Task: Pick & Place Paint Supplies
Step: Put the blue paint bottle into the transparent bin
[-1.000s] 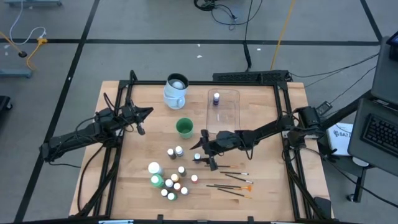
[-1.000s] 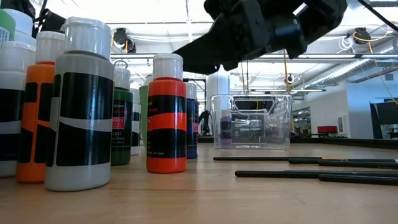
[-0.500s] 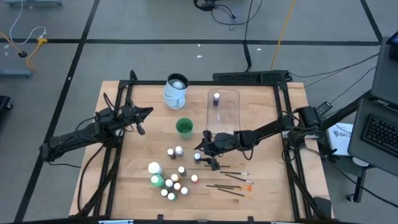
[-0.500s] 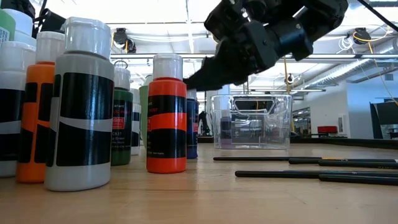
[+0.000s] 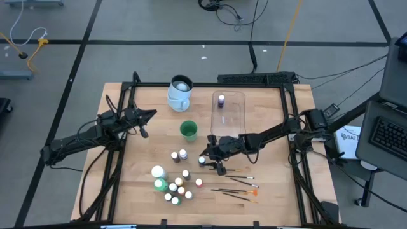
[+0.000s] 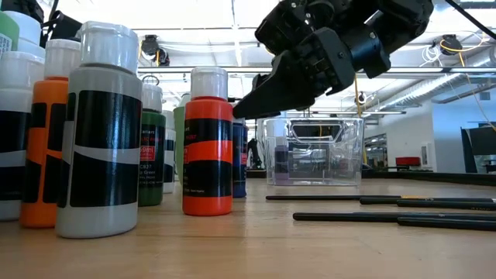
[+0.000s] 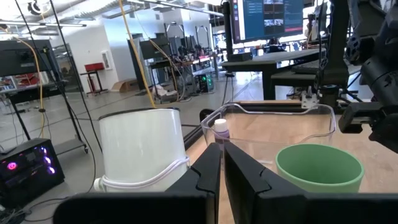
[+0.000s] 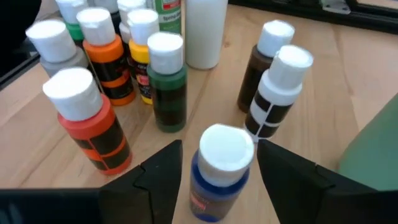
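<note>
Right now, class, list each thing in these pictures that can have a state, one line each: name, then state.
right gripper: open, fingers either side of the blue bottle
blue bottle: upright, capped
left gripper: shut, empty
clear tub: holds one purple bottle
brushes: lying flat
green cup: upright

Bright, even overhead light; ceiling fixtures (image 6: 232,15) glare white in the low view's upper centre. The nearest grey bottle (image 6: 101,132) there looks slightly soft, perhaps out of focus. Shadows on the wooden surface (image 5: 267,127) stay faint.
</note>
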